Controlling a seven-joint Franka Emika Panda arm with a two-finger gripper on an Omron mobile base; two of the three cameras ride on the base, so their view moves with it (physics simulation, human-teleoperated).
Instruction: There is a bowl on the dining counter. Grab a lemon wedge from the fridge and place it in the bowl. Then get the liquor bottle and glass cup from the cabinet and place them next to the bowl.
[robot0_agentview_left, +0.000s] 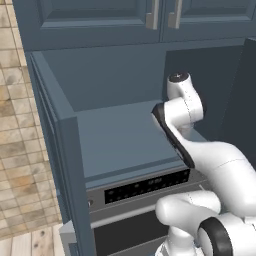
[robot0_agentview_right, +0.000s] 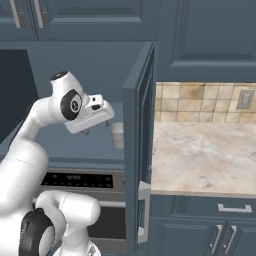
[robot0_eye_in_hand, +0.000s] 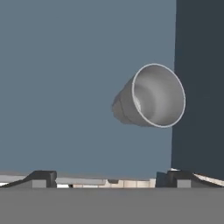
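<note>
The glass cup (robot0_eye_in_hand: 151, 96) stands on the open cabinet's shelf (robot0_agentview_right: 100, 140) ahead of the gripper (robot0_eye_in_hand: 105, 178) and off toward its right finger, its mouth facing the wide-apart, empty jaws.

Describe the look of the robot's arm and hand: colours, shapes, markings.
The glossy white arm has rounded, tube-like links and dark grey to black joint rings, with a round black cap at one joint. The white, blocky hand ends in two small dark finger tips. No cables show.
</note>
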